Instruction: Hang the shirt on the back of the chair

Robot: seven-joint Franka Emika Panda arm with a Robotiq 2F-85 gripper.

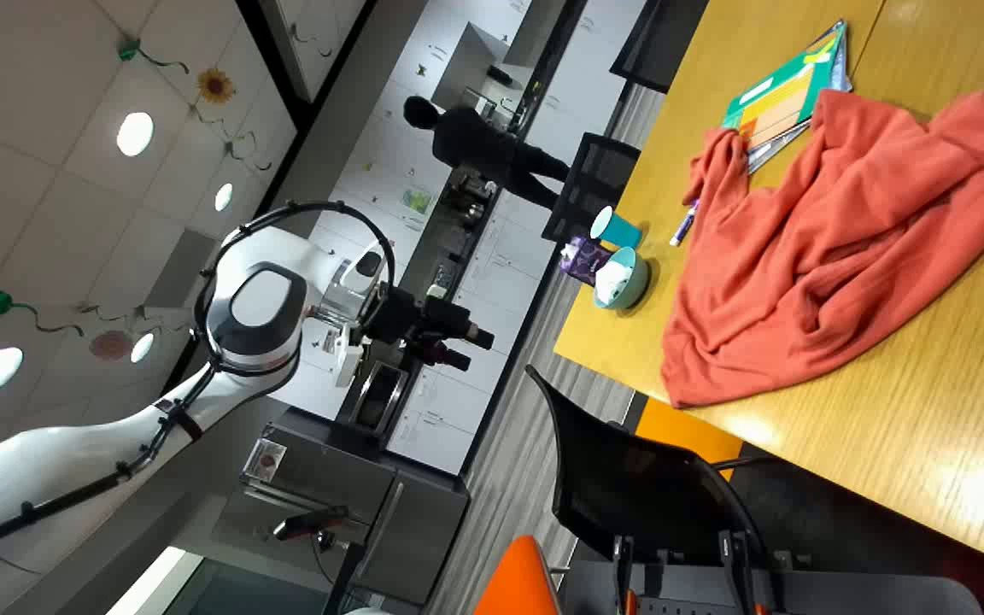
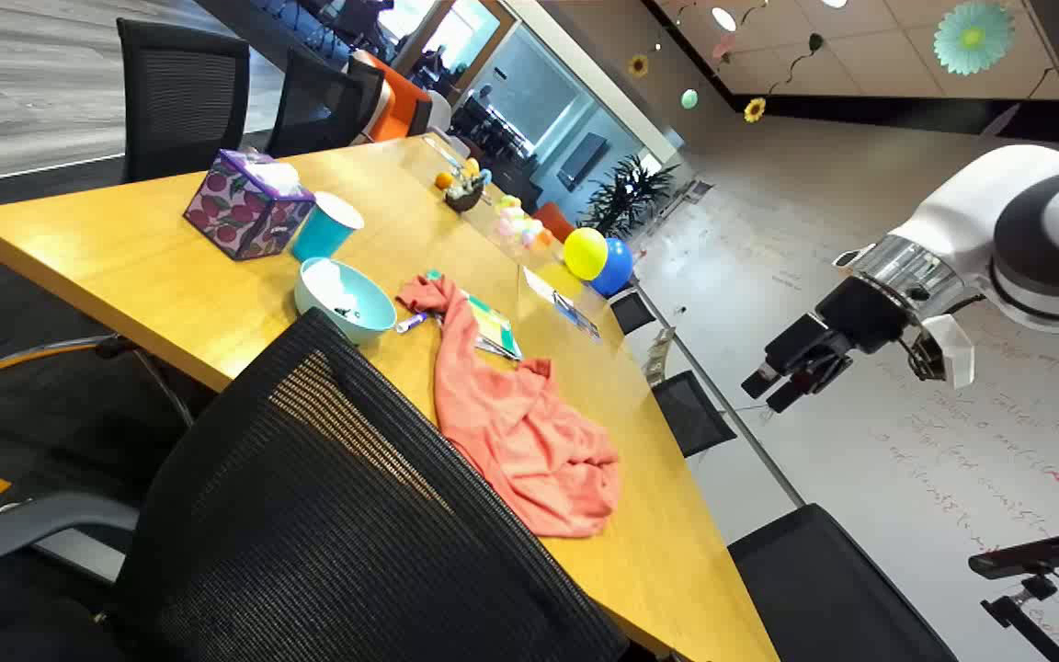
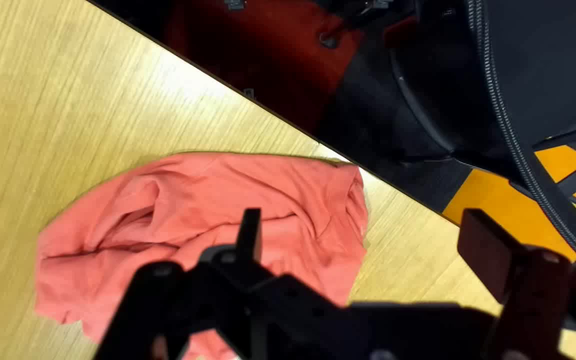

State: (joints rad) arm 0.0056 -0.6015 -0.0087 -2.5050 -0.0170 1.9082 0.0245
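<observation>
A salmon-red shirt lies crumpled on the wooden table. It also shows in an exterior view and in the wrist view. A black chair stands at the table's edge. Its mesh back shows large in an exterior view, and dark chair parts show in the wrist view. My gripper is open and empty, raised above the table and apart from the shirt. It also shows in an exterior view. In the wrist view its fingers are wide apart.
A teal bowl with white contents, a blue cup and a purple tissue box stand near the table's end. A marker and coloured folders lie beside the shirt. A person stands in the background.
</observation>
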